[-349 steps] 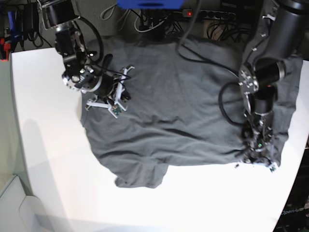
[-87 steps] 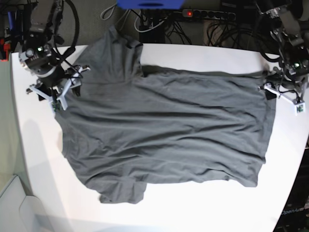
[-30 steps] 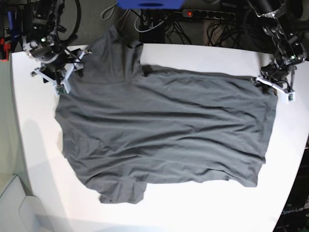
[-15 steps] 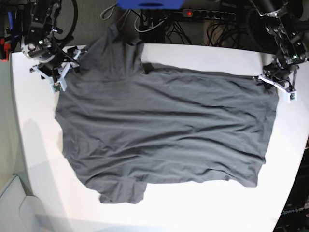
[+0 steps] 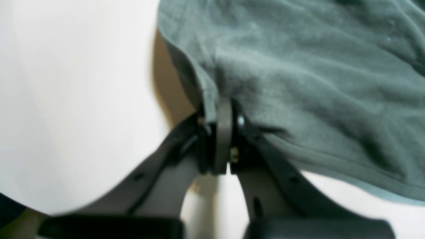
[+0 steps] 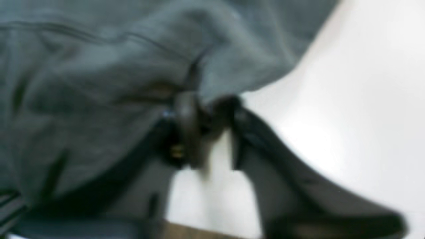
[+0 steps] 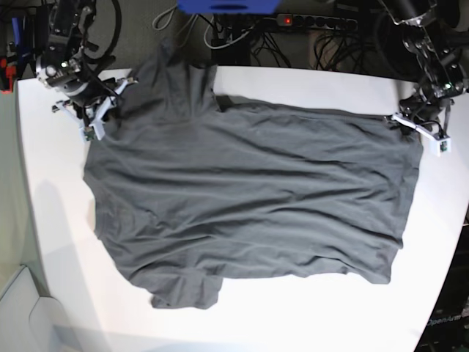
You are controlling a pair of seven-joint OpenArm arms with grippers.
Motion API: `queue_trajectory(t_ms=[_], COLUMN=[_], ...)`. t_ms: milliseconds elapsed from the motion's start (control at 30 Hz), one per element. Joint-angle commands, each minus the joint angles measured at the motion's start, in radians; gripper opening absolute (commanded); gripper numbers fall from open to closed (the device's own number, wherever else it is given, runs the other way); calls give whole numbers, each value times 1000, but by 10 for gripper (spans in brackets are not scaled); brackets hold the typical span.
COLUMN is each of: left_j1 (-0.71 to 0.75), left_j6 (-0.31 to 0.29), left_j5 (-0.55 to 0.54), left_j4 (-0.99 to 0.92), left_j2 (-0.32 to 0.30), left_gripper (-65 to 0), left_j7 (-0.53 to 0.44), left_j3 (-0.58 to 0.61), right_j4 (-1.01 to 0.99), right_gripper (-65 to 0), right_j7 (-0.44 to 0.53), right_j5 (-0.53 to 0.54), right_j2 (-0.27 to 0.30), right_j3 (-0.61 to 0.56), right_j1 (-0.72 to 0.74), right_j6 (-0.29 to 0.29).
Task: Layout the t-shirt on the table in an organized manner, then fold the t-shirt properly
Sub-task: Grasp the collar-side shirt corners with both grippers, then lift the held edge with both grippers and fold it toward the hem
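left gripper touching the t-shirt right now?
Touching. The left wrist view shows the left gripper with its jaws shut on the edge of the t-shirt, cloth pinched between them above the table.

One t-shirt (image 7: 249,198), one white desk (image 7: 66,235), two robot arms, each ending in one hand: the left hand (image 7: 419,130) and the right hand (image 7: 94,117); one power strip (image 7: 315,22) behind the desk

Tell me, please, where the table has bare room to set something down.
The near edge of the table, below the shirt, is bare, as is the strip along the shirt's left side. It is crowded at the far corners, where the right gripper is closing on the shirt's edge and the left gripper pinches it.
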Motion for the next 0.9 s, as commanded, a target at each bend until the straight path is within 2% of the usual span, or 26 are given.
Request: queue_trajectory(t_ms=[0,167,333,500,533,633,767,867], left_j1=[1,1,3,18,24,51,57,58], left_j6=[6,6,6,8,9,9,6,6], left_j5=[16,16,16,16,16,16,16,16], left_j4=[8,11,77,142,163,221,277,294], left_j2=[-12,-12,-12,-12,-12,-12,-9,-9], left_gripper=[-648,-648,-648,-648,-648,-648,-648,-648], left_j7=[22,22,30,32,32,32,33,33], left_j3=[-4,-4,-4,-4,-4,-5,-60,-105], right_j4=[1,48,200,315,321,323,329,329], right_gripper=[-650,-650,-650,-650,-650,-650,-650,-650], right_j7=[-39,-39,10,12,12,6,9,4], right_j5=[-20,-20,-20,-20,-20,-20,-20,-20], right_j2=[5,3,0,-18,-18,-24,-64,-67], right_j3=[4,10,10,30,42,96,177,215], right_j1=[-7,-28,-93,-114,-114,-105,-88,-77], right_j6=[2,2,2,4,12,100,100,100])
